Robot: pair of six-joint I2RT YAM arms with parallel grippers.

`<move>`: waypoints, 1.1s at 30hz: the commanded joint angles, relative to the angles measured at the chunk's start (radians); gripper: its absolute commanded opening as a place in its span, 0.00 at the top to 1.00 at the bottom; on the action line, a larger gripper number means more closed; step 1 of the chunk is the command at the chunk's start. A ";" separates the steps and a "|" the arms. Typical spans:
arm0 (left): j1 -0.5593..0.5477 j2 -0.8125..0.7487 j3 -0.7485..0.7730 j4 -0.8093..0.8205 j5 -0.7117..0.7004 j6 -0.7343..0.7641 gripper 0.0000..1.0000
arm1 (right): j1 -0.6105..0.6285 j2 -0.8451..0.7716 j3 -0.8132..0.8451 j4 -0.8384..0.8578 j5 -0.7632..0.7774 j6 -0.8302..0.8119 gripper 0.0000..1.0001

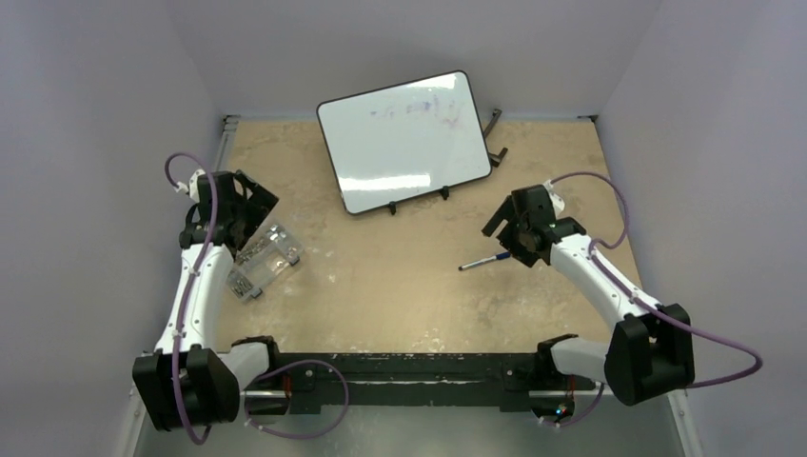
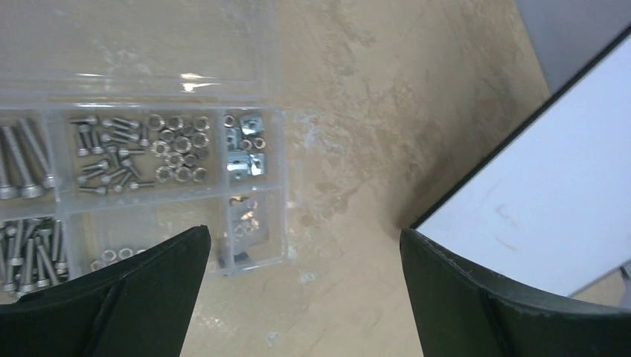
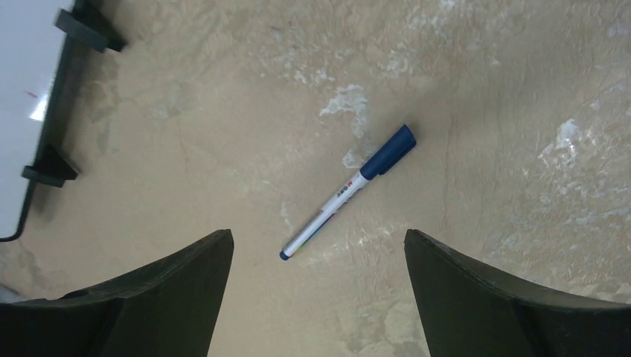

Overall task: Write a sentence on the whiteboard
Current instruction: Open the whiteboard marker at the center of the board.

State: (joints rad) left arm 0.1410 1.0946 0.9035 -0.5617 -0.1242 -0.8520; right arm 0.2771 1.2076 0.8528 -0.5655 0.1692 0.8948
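The whiteboard point(image 1: 404, 143) stood in the upper middle of the overhead view, at the far end of the table point(image 1: 381, 305). It was tilted back on its small black feet point(image 1: 444, 193) and turned a little, its left end lower in the frame. Faint smudged marks point(image 1: 419, 109) showed near its upper edge. In the right wrist view a strip of its frame and two feet ran down the left edge.

Below and to the right of the board, a marker point(image 1: 483, 262) with a blue cap lay flat on the table. The right gripper point(image 1: 514, 238) hung just beside it with its jaws spread wide and nothing in them. In the right wrist view the marker point(image 3: 350, 190) lay slanted in the middle of the frame, above the gap between the two dark fingers point(image 3: 476, 297) and touching neither.

At the left of the overhead view, the left gripper point(image 1: 243, 214) was fully open and empty. It was poised over a clear compartment box point(image 1: 262, 262) of screws, nuts and washers, well apart from the board.
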 commanded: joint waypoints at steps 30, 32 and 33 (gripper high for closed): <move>-0.108 -0.285 0.051 0.008 0.385 0.226 0.00 | 0.189 0.431 0.077 0.090 0.089 -0.050 1.00; -0.111 -0.283 0.052 0.024 0.428 0.230 0.00 | 0.227 0.403 0.097 0.095 0.079 -0.148 1.00; -0.113 -0.283 0.053 0.036 0.453 0.234 0.00 | 0.246 0.380 0.107 0.094 0.077 -0.189 1.00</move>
State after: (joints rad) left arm 0.0376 0.8188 0.9363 -0.5861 0.2344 -0.6487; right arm 0.4534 1.6234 0.9150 -0.4950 0.2729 0.8810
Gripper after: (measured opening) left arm 0.998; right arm 0.035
